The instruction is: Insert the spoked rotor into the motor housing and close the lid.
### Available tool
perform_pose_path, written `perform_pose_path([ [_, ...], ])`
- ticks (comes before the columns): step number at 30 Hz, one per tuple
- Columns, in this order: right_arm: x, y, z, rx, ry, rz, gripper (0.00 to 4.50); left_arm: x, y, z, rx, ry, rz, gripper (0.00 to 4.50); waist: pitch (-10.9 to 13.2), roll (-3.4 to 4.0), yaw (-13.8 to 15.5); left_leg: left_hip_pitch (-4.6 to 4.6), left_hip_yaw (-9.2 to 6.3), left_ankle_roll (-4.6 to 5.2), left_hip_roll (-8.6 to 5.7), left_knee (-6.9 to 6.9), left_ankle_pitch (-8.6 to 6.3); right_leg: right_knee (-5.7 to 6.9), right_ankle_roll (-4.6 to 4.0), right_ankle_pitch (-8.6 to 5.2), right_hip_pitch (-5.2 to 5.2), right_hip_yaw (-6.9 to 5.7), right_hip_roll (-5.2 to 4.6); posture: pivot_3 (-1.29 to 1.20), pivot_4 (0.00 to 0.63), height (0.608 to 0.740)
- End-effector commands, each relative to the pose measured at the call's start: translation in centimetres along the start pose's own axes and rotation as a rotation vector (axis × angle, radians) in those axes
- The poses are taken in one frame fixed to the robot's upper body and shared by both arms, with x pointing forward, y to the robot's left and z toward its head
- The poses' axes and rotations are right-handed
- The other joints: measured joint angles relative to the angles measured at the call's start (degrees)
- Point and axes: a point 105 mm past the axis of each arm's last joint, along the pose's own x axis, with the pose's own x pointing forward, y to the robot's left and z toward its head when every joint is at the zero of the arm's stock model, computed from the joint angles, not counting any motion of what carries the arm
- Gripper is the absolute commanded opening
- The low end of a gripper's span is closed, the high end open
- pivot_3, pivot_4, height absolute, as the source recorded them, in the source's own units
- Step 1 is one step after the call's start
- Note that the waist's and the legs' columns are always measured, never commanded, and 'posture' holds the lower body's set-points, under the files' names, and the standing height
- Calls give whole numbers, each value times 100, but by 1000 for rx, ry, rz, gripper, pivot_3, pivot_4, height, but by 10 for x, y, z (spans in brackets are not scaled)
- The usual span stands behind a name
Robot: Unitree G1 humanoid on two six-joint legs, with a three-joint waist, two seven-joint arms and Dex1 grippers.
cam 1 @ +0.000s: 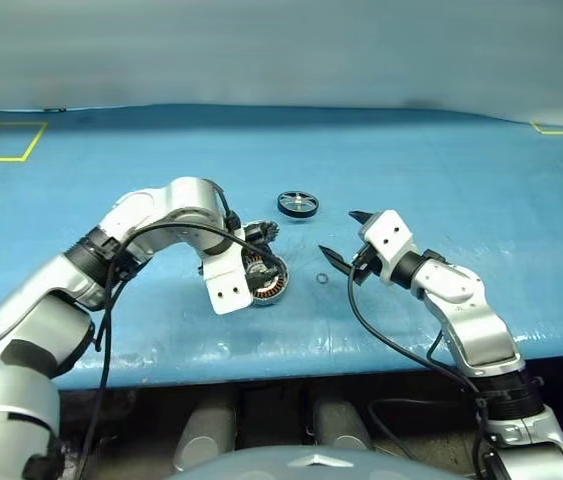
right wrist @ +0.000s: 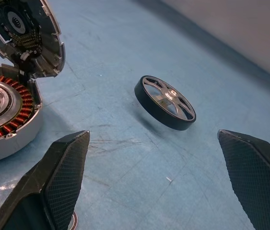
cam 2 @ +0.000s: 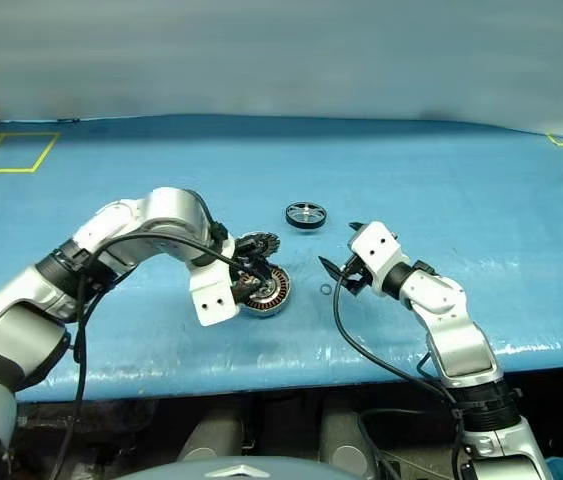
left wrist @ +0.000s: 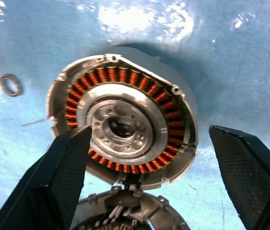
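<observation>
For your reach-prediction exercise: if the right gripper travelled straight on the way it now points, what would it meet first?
Probably the rotor, which lies on the table between the open jaws of the right gripper. Depth is uncertain; it might pass above it.

This place looks like a robotics laboratory or a test workshop, not a home. The bench [cam 1: 481,190] is wide and covered with a plain blue sheet, which shines and is scratched in some places. On its far corners there are yellow tape lines [cam 1: 1,142] that mark square fields, as is usual for test areas. Behind the bench stands only a bare grey wall [cam 1: 281,50]. On the blue cover lie machine parts: an opened motor housing [left wrist: 125,122] with copper windings, a spoked rotor [right wrist: 165,102] and a small ring [cam 1: 321,278]. Black cables [cam 1: 391,340] run openly along the robot arms.
</observation>
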Motion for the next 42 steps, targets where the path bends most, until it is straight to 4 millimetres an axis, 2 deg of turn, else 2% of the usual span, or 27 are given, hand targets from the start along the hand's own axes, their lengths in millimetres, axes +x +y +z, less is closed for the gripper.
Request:
perform_pose_path([
  [1,1,-4,10,11,-55,-8,4500,-21,-9,15,-123,-57,43,4195,-1,2,-55,2,2,0,1,-4,0,0,-1,-1,-1,2,0,0,150,740],
  [5,2,-2,3,43,-44,3,4500,-37,-23,20,-302,-73,73,4195,0,1,-56,9,0,0,4,-8,0,5,-6,-4,1,2,3,0,150,740],
  [13,-5,11,-2,84,-30,47,4500,-64,-36,41,-910,-310,307,4195,3,6,-59,10,-6,0,4,-9,0,-2,-6,-6,4,-1,0,0,150,740],
  [18,-10,19,-3,98,-23,50,4500,-65,-40,40,-1220,-466,615,4195,7,11,-55,15,-13,-1,9,-9,0,3,-9,-8,7,-5,2,0,150,740],
  [24,-15,26,-11,132,1,41,4500,-53,-67,24,-1516,-444,1087,4195,6,13,0,21,-12,-6,10,-13,-3,-6,-10,-8,11,-4,-10,0,150,740],
  [27,-15,29,-13,142,6,38,4500,-41,-77,19,-1600,-421,1287,4195,5,14,42,21,-11,-12,9,-12,-6,-14,-9,-8,13,-7,-42,0,150,740],
  [30,-14,27,-20,149,33,7,4500,-31,-85,17,-1641,-391,1387,4195,5,12,68,22,-9,-35,6,-11,-19,-18,-9,-7,13,-14,-51,0,150,740],
  [32,-13,27,-24,172,40,0,4500,-27,-89,13,-1644,-359,1425,4195,5,12,72,19,-8,-36,6,-11,-20,-18,-9,-7,12,-15,-52,0,150,740],
  [34,-13,26,-32,182,67,-11,4500,-21,-94,12,-1668,-394,1388,4195,4,12,67,19,-6,-36,6,-12,-20,-18,-9,-7,13,-16,-50,0,150,740],
  [39,-18,24,-39,199,92,-12,4500,-20,-102,1,-1615,-344,1446,4195,4,13,60,14,1,-17,3,-16,-9,-20,-9,-7,8,-19,-41,0,150,740],
  [42,-20,24,-44,200,114,-11,4500,-12,-101,3,-1676,-407,1470,4195,3,14,54,13,1,-16,2,-23,-10,-30,-9,-7,9,-19,-46,0,150,740],
])
